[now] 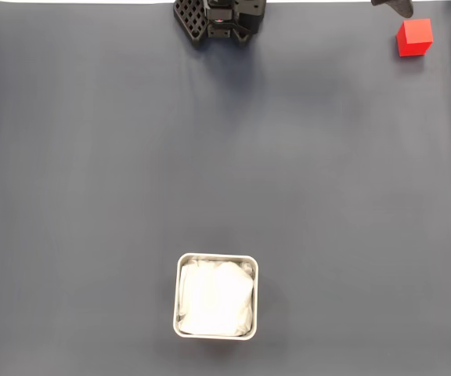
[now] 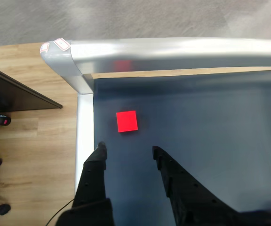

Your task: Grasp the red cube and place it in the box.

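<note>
red cube (image 2: 127,121) sits on the dark table (image 2: 211,117) near its far right corner in the fixed view, just ahead of the spread, empty tool (image 2: 128,149) in the wrist view; the box (image 1: 216,260) rests well apart at the near edge.

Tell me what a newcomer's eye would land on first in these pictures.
The small bright red matte cube stands out, sitting on the dark grey mat near the top right corner of the fixed view. In the wrist view the black two-finger gripper hangs just short of it, jaws apart. Next comes the square metal-rimmed box with white lining, low and centre in the fixed view, far from the cube.
</note>
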{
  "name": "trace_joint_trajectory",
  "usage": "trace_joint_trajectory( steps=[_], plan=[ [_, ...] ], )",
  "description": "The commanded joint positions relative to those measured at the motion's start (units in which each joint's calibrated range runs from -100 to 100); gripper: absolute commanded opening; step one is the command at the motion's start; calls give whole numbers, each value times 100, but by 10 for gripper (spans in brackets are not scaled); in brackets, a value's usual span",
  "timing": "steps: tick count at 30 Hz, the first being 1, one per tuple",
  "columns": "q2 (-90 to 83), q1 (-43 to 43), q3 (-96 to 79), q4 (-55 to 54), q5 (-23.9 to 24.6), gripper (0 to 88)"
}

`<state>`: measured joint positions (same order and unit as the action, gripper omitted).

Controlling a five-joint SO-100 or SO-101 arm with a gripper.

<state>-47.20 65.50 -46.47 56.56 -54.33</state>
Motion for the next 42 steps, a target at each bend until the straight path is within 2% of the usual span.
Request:
trace_joint_trajectory(
  steps=[1,42],
  plan=[
    [23,40,-15,-189,-117,259],
    [1609,-201,-727,-2165,-381,387]
  ],
)
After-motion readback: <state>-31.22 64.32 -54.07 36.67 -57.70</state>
